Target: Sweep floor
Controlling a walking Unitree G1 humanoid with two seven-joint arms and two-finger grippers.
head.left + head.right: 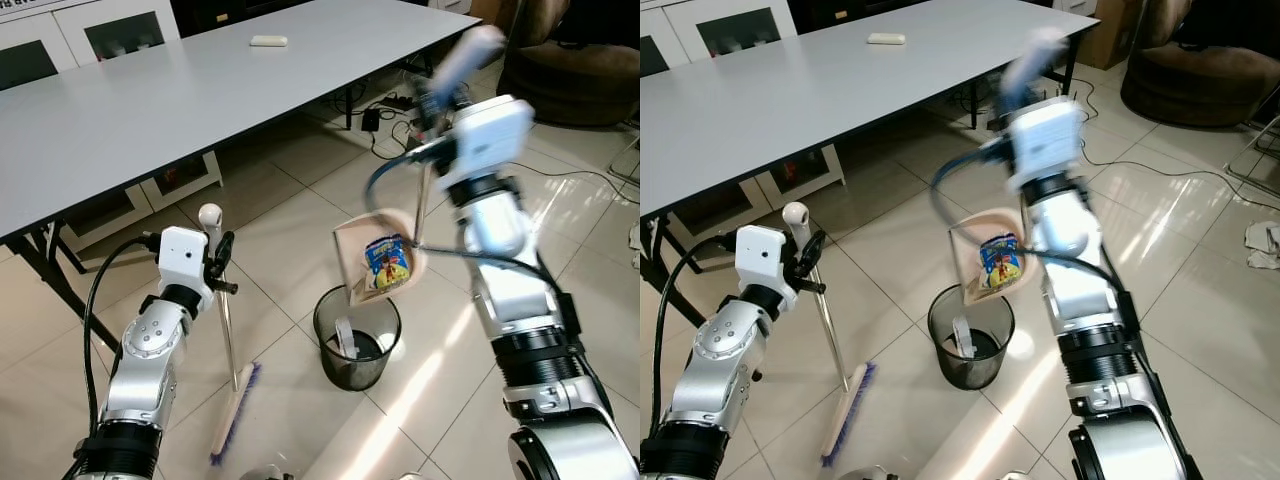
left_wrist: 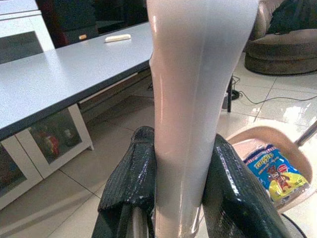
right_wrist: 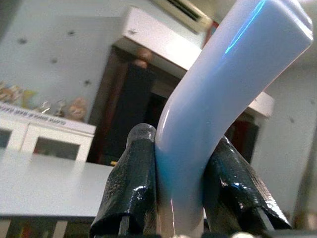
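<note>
Broom [image 1: 232, 400] handle is clamped by the left end effector [image 1: 222, 262], bristles resting on the floor [image 1: 290, 220]. Dustpan [image 1: 380, 262], holding a snack packet [image 1: 388, 262], is gripped by the right end effector [image 3: 179, 188] and tilted over the mesh bin [image 1: 356, 338]. Worktop [image 1: 180, 90] stands beyond.

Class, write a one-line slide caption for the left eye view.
Right pincer tips dustpan holding snack packet over mesh bin; left pincer holds broom.
</note>
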